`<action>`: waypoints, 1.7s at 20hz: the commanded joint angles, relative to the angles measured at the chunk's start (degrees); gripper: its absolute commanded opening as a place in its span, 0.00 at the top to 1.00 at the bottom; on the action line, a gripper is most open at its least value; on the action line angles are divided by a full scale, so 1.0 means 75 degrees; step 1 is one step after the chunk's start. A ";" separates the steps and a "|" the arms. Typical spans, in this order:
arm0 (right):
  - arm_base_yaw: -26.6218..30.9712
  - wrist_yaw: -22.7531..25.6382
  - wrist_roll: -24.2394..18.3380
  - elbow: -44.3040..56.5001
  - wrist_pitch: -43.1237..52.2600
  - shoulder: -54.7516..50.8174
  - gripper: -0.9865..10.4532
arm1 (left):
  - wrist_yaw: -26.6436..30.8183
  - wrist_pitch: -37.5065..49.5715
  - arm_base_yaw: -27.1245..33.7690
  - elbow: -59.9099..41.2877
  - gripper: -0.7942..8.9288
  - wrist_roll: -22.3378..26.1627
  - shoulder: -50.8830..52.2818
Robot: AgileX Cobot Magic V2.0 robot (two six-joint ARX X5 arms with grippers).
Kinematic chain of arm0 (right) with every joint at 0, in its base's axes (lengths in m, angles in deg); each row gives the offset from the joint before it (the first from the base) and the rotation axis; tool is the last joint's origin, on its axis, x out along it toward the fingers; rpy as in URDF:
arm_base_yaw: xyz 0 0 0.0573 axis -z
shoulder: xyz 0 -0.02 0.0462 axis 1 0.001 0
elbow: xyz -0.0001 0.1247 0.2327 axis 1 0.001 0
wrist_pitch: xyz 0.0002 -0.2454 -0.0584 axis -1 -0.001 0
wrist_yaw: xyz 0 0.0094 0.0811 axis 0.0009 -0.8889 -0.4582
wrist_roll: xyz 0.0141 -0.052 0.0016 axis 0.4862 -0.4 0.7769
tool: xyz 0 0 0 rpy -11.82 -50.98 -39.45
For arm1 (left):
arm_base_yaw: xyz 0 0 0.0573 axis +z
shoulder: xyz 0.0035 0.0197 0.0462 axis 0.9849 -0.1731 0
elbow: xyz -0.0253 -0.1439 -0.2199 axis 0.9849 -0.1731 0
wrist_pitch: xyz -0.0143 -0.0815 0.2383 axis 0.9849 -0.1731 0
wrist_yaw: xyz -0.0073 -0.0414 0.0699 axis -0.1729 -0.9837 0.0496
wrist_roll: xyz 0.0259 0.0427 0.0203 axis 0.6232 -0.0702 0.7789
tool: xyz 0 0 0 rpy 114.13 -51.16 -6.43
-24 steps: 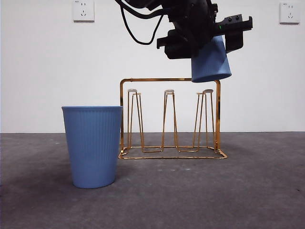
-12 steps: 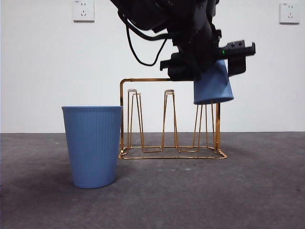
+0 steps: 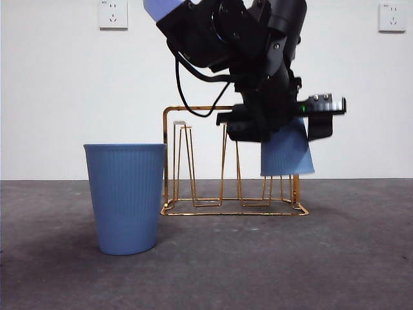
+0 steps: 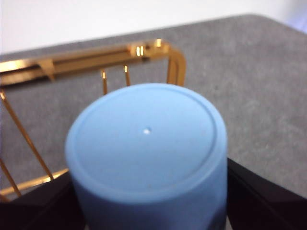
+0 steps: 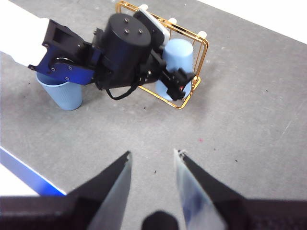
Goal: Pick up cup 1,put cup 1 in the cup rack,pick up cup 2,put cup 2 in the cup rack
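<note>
The left claw holds a blue cup upside down, squeezed between its two black jaws. I think the cup is turned over so its open mouth can slip down over a peg of the gold cup rack. The cup sits at the right end of the rack, low inside the frame, and a peg may be inside it, but the cup hides that. The second blue cup stands the right way up on the grey surface, just left of the rack and nearer to us. The front view shows how low the held cup is. The left wrist view shows only its flat bottom and the rack's corner behind it. The right wrist view looks down from far off and shows both cups. The right claw waits there, open and empty.
</note>
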 commanded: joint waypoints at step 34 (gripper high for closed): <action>0.0006 -0.0023 -0.0119 0.0073 0.0061 -0.0015 0.78 | -0.2407 -0.3582 -0.0431 -0.0012 0.37 -0.1530 -0.0239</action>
